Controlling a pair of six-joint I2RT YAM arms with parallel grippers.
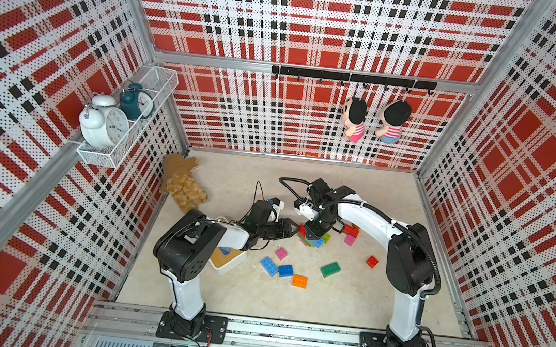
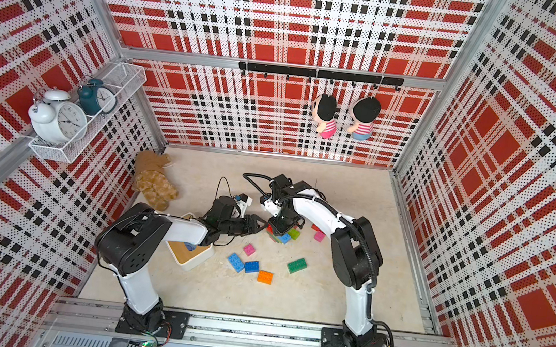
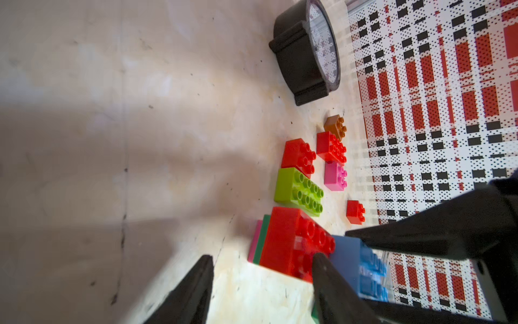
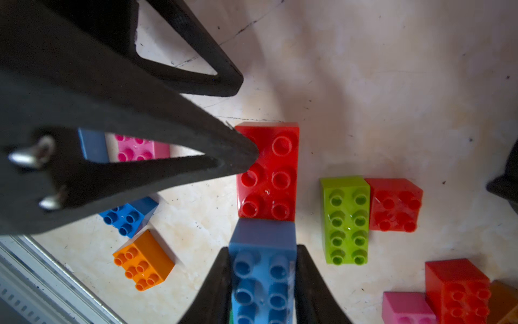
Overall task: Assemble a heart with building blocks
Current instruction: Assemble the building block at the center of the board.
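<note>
Two arms are reaching toward the middle of the counter point(image 1: 290, 304), where a small stack of building blocks is sitting. The right gripper point(image 4: 263, 248) is clamping a blue block point(image 4: 263, 283) by its long sides. That block is butting end-on against a red block point(image 4: 277, 182) on top of the stack. In the left wrist view, a green layer point(image 3: 262, 238) and a pink layer point(image 3: 254, 244) are showing beneath the red block.

The left gripper point(image 3: 262, 256) is standing partly open with nothing held between its fingers. One fingertip point(image 4: 235, 157) is close to the red block's studded top.

Just beside the stack, a lime block point(image 4: 346, 221) is lying flat and touching a square red block point(image 4: 395, 204). Nearer the robot's base, more pieces are lying loose and apart from the stack:
- a loose pink block point(image 1: 281, 253)
- a tilted blue block point(image 1: 269, 266), with a second blue block point(image 1: 285, 270) against it
- an orange block point(image 1: 299, 281)
- a dark green block point(image 1: 330, 269)
- a small red block point(image 1: 372, 261)

Stud tops are coming out too blurred to read any maker's mark. A white alarm clock point(image 1: 104, 122) and a teal alarm clock point(image 1: 137, 101) are sitting in the wire shelf point(image 1: 107, 158) on the side wall, and their dial numerals are too small to read.
</note>
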